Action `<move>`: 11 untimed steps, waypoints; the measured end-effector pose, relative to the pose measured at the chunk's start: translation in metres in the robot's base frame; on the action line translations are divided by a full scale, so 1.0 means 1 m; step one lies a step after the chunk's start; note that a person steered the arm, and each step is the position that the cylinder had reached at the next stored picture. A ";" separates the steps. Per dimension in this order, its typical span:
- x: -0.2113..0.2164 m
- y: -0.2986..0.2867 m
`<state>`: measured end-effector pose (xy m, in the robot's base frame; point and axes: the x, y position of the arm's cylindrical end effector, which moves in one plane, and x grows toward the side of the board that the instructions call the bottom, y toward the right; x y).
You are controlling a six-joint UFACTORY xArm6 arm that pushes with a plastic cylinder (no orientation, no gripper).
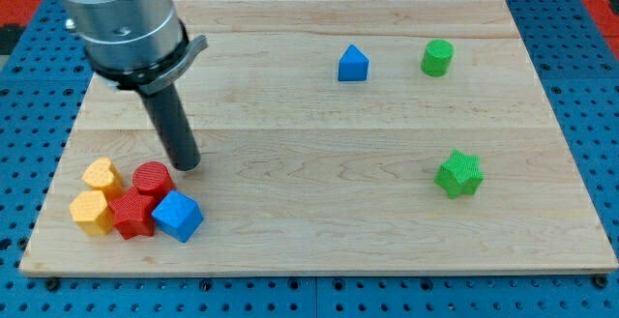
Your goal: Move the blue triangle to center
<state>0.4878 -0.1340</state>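
Observation:
The blue triangle (353, 65) sits on the wooden board (319, 144) in the upper right part, left of a green cylinder (437, 57). My tip (187, 165) rests on the board at the lower left, far from the blue triangle. It stands just above and right of a red cylinder (152, 178) and above a blue cube (177, 216).
A cluster lies at the lower left: a yellow block (102, 176), a second yellow block (92, 213), a red star (132, 214), the red cylinder and the blue cube. A green star (458, 174) lies at the right.

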 end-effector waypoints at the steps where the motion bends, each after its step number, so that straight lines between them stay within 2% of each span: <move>1: -0.050 0.028; 3: -0.177 0.085; 4: -0.202 0.157; 5: -0.192 0.240; 6: -0.161 0.257; 7: -0.134 0.219; 8: -0.138 0.197; 9: -0.161 0.248; 10: -0.182 0.251; 11: -0.160 0.185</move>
